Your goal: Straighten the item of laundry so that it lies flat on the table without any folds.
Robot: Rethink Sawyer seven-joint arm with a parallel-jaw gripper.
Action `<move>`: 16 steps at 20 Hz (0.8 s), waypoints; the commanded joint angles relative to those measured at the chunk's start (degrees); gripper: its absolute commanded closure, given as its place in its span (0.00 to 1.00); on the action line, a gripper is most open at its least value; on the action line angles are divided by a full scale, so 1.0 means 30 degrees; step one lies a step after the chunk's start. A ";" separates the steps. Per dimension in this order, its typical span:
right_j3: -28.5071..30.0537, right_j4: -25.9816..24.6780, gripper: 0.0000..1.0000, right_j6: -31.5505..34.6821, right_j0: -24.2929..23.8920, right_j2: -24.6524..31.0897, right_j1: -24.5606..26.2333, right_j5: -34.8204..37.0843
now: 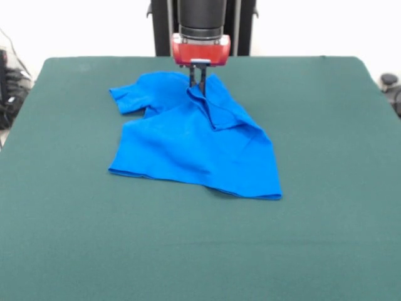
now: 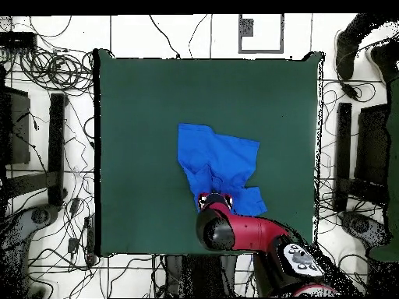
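Item: 1 blue T-shirt (image 1: 194, 147), near the middle of the table (image 1: 326, 238), body mostly spread, collar end rucked with 1 raised fold. Likely light, limp, drapes readily; best held at a hem or sleeve edge. Gripper (image 1: 199, 88): vertical over the shirt's collar end, fingers nearly together, pinching the fold.

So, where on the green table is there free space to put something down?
The dark green felt table is bare in front of the crumpled bright blue T-shirt's hem, and along both side edges. It is crowded only at the far middle, where the red and black gripper meets the shirt's collar end.
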 commanded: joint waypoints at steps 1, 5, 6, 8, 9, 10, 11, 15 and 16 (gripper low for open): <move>-0.0997 0.0001 1.00 0.2621 0.0307 0.2201 0.1077 -0.0409; -0.0764 0.0016 1.00 0.2662 0.0223 0.2354 0.0882 -0.0276; -0.0717 0.0056 1.00 0.2685 0.0248 0.2361 0.0814 -0.0222; -0.0491 0.0123 1.00 0.2818 0.0281 0.2393 0.0616 -0.0259; -0.0377 0.0134 1.00 0.2869 0.0256 0.2450 0.0531 -0.0270; -0.0351 0.0133 1.00 0.2887 0.0193 0.2551 0.0545 -0.0271; -0.0296 0.0126 1.00 0.2897 0.0134 0.2639 0.0508 -0.0247; -0.0008 0.0140 1.00 0.2985 0.0026 0.2781 0.0268 -0.0187; 0.0136 0.0202 1.00 0.3027 0.0084 0.2751 0.0032 -0.0085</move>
